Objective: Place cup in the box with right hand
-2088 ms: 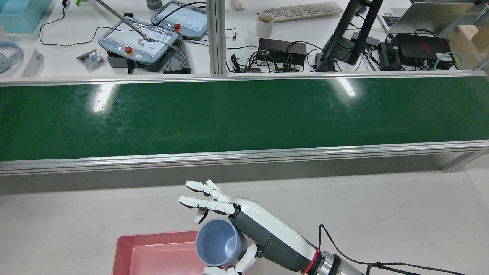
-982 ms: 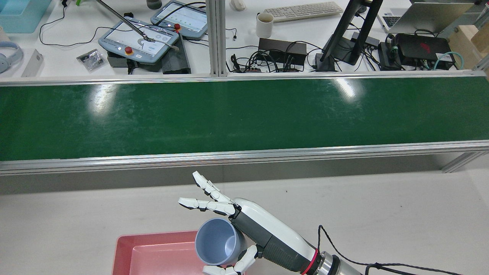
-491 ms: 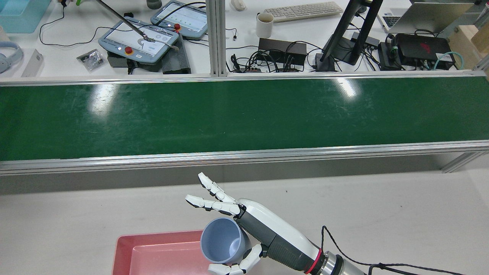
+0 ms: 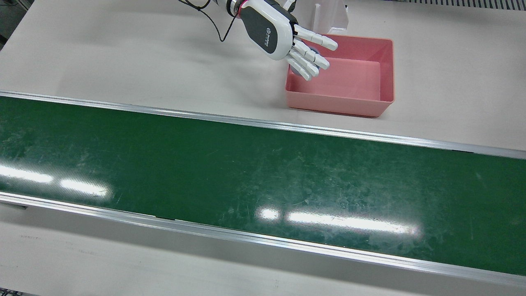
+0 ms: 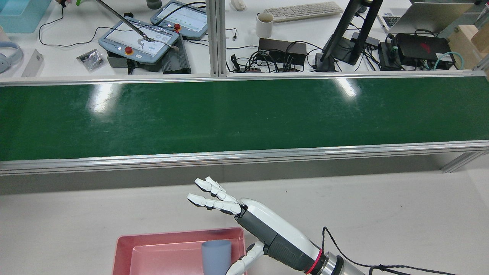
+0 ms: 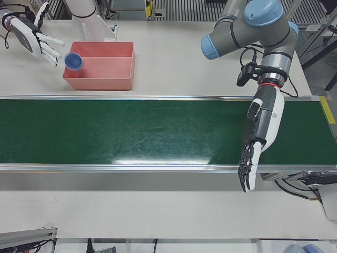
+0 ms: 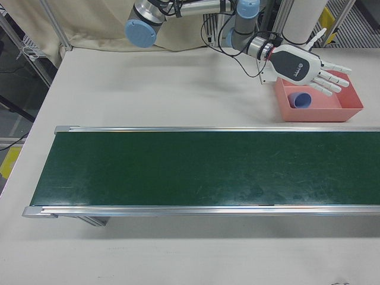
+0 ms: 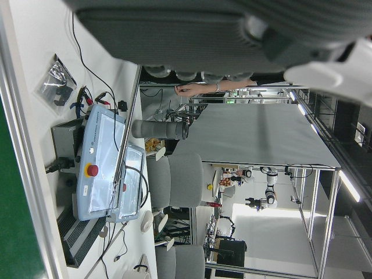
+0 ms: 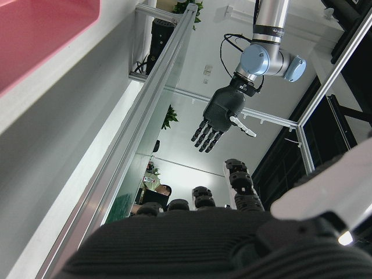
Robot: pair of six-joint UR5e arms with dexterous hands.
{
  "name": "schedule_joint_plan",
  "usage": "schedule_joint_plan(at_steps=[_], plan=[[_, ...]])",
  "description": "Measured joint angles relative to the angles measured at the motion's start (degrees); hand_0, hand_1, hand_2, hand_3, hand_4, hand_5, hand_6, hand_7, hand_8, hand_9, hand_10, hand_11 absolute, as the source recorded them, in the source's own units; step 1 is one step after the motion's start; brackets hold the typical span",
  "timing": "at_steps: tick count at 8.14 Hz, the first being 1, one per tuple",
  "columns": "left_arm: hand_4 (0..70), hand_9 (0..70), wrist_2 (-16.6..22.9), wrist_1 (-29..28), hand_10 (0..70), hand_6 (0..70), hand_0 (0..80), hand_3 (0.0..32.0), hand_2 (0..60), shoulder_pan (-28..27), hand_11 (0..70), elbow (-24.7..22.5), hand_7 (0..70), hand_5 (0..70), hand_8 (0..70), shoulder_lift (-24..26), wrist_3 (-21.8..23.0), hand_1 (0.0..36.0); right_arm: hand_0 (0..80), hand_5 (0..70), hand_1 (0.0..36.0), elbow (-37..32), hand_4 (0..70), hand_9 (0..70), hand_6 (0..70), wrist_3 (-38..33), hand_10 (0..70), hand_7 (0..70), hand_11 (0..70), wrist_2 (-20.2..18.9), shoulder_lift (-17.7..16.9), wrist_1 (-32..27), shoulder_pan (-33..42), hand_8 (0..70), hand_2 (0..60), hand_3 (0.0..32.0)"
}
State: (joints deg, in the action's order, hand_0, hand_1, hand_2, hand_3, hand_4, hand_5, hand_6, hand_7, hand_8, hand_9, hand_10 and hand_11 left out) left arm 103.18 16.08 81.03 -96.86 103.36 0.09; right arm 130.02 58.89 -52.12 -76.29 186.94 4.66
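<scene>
The right hand [image 5: 244, 214] is spread, holding nothing, at the box's [image 5: 126, 244] 2 o'clock corner in the rear view. The cup [image 5: 216, 255] sits inside the box. Release looks done; next, the hand should lift clear.

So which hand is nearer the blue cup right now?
Right. The right hand is open just beside the cup in the pink box; the left hand hangs over the green belt, far away.

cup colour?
Blue-grey cup, lying inside the pink box. Shows best in the right-front view.
</scene>
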Motion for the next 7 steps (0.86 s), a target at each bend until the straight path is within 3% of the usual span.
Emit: schedule_joint_plan(at_steps=[2, 3, 4, 5, 6, 7], plan=[[0.0, 0.0, 0.0, 0.0, 0.0, 0.0, 0.0, 0.0, 0.0, 0.0, 0.0, 0.0, 0.0, 0.0, 0.0, 0.0, 0.0, 0.0, 19.4, 0.1, 3.6, -0.14, 0.0, 0.8, 2.2, -0.49, 0.0, 11.3, 0.0, 0.11, -0.04, 0.0, -0.09, 0.0, 1.2, 0.0], [0.0, 0.0, 0.0, 0.0, 0.0, 0.0, 0.0, 0.0, 0.0, 0.0, 0.0, 0.0, 0.0, 0.0, 0.0, 0.0, 0.0, 0.0, 31.2, 0.9, 5.3, -0.11, 0.0, 1.3, 2.7, -2.72, 0.0, 13.6, 0.0, -0.19, -0.14, 0.0, 1.13, 0.0, 0.0, 0.0], [0.0, 0.0, 0.0, 0.0, 0.0, 0.0, 0.0, 0.0, 0.0, 0.0, 0.0, 0.0, 0.0, 0.0, 0.0, 0.0, 0.0, 0.0, 30.2, 1.4, 8.3, -0.04, 0.0, 4.9, 5.9, -6.78, 0.0, 31.1, 0.0, -0.49, -1.01, 0.06, 4.18, 0.1, 9.6, 0.0], [0.0, 0.0, 0.0, 0.0, 0.0, 0.0, 0.0, 0.0, 0.0, 0.0, 0.0, 0.0, 0.0, 0.0, 0.0, 0.0, 0.0, 0.0, 31.0, 1.8, 8.8, -0.3, 0.0, 9.1, 7.7, -11.9, 0.0, 39.1, 0.0, -0.67, -2.5, 0.36, 9.52, 0.7, 11.4, 0.0], [0.0, 0.0, 0.0, 0.0, 0.0, 0.0, 0.0, 0.0, 0.0, 0.0, 0.0, 0.0, 0.0, 0.0, 0.0, 0.0, 0.0, 0.0, 30.5, 1.8, 8.4, -1.48, 0.0, 8.7, 7.2, -16.56, 0.0, 36.2, 0.0, -0.98, -4.3, 0.65, 17.01, 0.6, 10.1, 0.0], [0.0, 0.0, 0.0, -0.03, 0.0, 0.0, 0.0, 0.0, 0.0, 0.0, 0.0, 0.01, 0.0, 0.0, 0.0, 0.03, 0.0, 0.0, 32.0, 1.7, 8.3, -4.6, 0.0, 5.7, 5.8, -21.47, 0.0, 28.6, 0.0, -2.31, -5.9, 0.76, 26.28, 0.1, 9.0, 0.0]])
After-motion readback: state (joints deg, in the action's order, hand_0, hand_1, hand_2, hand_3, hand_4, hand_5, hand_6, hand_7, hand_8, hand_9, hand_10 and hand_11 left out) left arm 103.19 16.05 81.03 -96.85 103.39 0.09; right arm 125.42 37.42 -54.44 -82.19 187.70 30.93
